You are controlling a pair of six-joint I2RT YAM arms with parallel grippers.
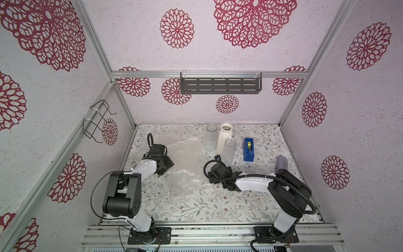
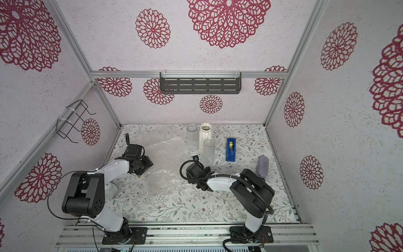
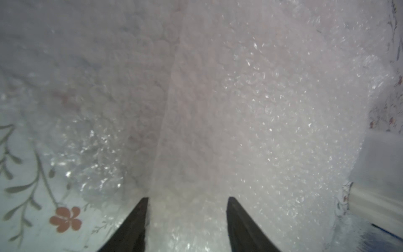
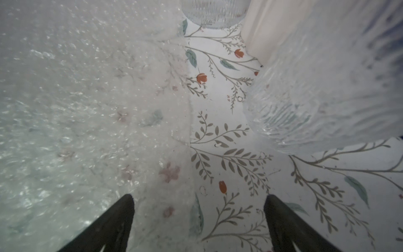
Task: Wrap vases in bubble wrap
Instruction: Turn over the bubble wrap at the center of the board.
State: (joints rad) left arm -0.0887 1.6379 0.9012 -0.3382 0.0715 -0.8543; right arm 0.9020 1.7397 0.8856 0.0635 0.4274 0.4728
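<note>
Bubble wrap (image 3: 239,109) between left jaws; right jaws wide, near glass vase (image 4: 305,98)

The left arm (image 1: 142,168) reaches forward and low from its base with the wrist bent downward. Its wrist view shows the left gripper (image 3: 187,201) with two dark fingers partly apart. The right arm (image 1: 253,183) stretches low and sideways toward the left arm, and the right gripper (image 4: 198,197) has its jaws spread wide.

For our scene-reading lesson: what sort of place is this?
Likely a robot lab cell: left arm and right arm bolted to a rail, metal-framed walls, vases beside bubble wrap.
</note>
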